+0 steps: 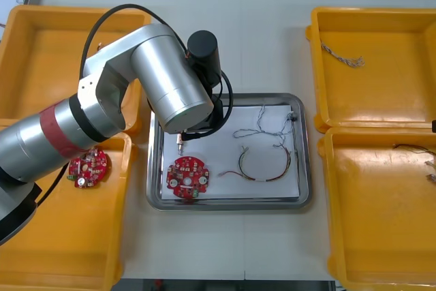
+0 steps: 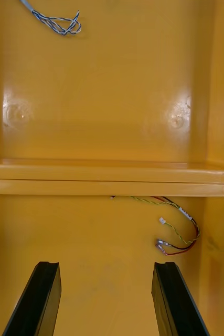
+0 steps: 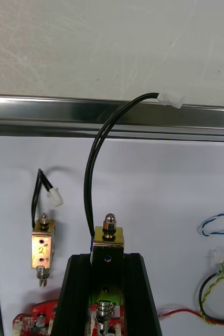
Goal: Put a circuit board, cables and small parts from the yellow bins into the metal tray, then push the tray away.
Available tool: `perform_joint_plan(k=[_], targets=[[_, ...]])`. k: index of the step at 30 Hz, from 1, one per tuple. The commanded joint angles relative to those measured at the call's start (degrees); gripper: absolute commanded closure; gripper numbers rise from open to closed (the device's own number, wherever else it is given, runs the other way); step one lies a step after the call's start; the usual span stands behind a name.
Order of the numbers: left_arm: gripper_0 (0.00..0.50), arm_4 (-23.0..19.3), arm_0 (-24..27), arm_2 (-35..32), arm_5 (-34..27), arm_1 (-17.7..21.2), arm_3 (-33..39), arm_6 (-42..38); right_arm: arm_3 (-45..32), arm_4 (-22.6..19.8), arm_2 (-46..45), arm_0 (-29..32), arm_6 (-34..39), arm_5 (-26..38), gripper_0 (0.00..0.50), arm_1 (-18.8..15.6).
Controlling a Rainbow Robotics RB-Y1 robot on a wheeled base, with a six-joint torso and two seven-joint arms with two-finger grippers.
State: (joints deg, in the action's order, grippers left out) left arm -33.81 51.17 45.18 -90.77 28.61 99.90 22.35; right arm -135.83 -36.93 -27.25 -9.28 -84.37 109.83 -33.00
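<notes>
My left gripper (image 3: 107, 256) is shut on a small brass-coloured metal part (image 3: 107, 239) with a black cable (image 3: 93, 173) arching over the metal tray's rim (image 3: 112, 113). It hangs over the tray's white inside (image 1: 225, 189), with the left arm (image 1: 163, 80) covering it from above. A second small metal part (image 3: 42, 247) lies beside the fingers. In the tray lie a red circuit board (image 1: 189, 178), a twisted blue and white cable (image 1: 262, 127) and a red and yellow cable (image 1: 266, 168). My right gripper (image 2: 106, 268) stands open over the near right bin (image 2: 91, 236).
Another circuit board (image 1: 89, 167) lies in the near left bin (image 1: 61, 250). The far right bin (image 1: 375, 93) holds a twisted cable (image 1: 343, 57). A red and yellow cable (image 2: 177, 231) lies in the near right bin ahead of my right fingers.
</notes>
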Motion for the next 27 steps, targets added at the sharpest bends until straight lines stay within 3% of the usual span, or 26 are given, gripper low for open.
perform_joint_plan(k=[1, 25, 26, 27], targets=[[0.500, 2.0, -0.7, 3.3, 3.2, -1.7, -1.6, -5.7, -2.9, 0.1, -1.3, 2.8, 0.7, 0.2, 0.000, 0.8], [0.499, 3.6, -2.5, 5.9, 5.7, -1.7, -2.0, -8.1, -1.2, -3.1, 0.1, 8.7, 0.8, 0.2, 0.000, 1.2], [0.494, 3.6, -2.5, 6.0, 5.7, -1.7, -2.0, -8.2, -1.0, -3.1, 0.2, 8.7, 0.8, 0.2, 0.000, 1.2], [0.451, 3.6, -2.6, 6.0, 5.6, -1.8, -2.0, -8.3, -0.6, -3.3, 0.3, 8.7, 0.7, 0.2, 0.000, 1.2]])
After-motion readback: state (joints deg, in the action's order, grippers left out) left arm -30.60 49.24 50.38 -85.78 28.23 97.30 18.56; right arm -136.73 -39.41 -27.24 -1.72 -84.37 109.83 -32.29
